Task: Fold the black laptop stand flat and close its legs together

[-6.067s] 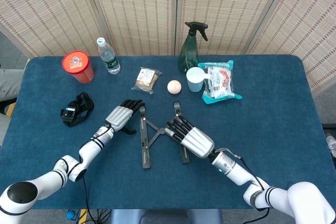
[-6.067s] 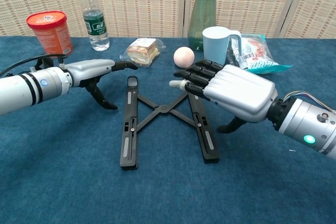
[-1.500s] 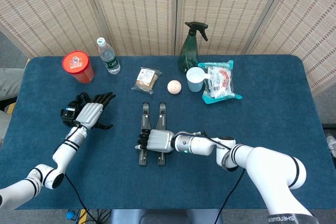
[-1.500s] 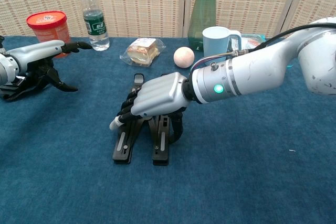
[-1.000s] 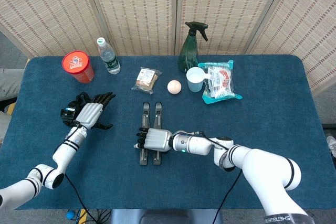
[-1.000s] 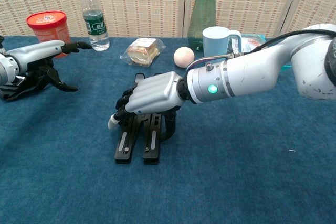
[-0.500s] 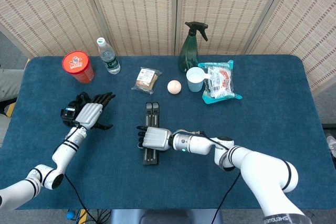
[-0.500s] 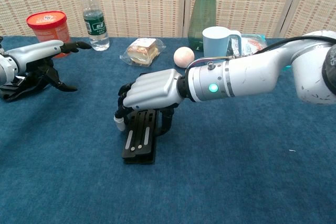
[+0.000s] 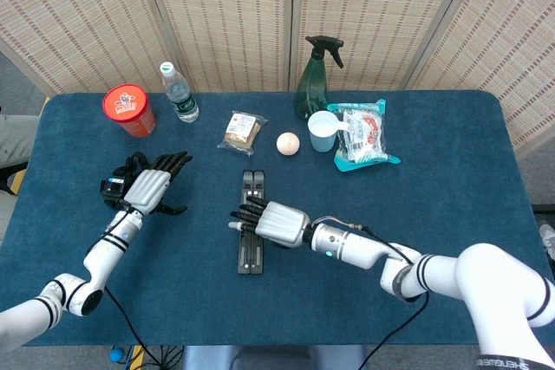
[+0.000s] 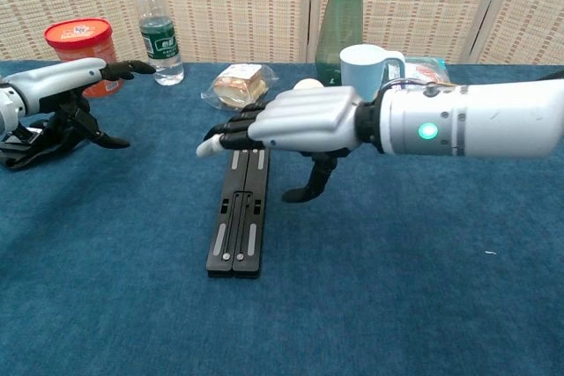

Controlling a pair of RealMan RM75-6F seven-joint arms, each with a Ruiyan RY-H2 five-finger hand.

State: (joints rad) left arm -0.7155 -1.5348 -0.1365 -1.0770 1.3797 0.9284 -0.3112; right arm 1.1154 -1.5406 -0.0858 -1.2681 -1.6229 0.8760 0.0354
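The laptop stand (image 10: 241,210) lies flat on the tabletop (image 10: 423,288), legs together, so the fold looks done; my right hand (image 10: 300,122) hovers over it with fingers spread and empty, and my left hand (image 9: 149,186) rests off to the side, fingers apart.

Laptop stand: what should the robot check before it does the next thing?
1. Legs of the black laptop stand closed together: ok, both bars lie side by side.
2. Stand flat on the table: ok.
3. Right hand off the stand: ok in the chest view, fingers spread above it, holding nothing.
4. Left hand out of the way: ok, far left by the black strap bundle.
5. Peach ball and snack packet clear of the stand: ok, both beyond its far end.
6. Legs latched: cannot tell.
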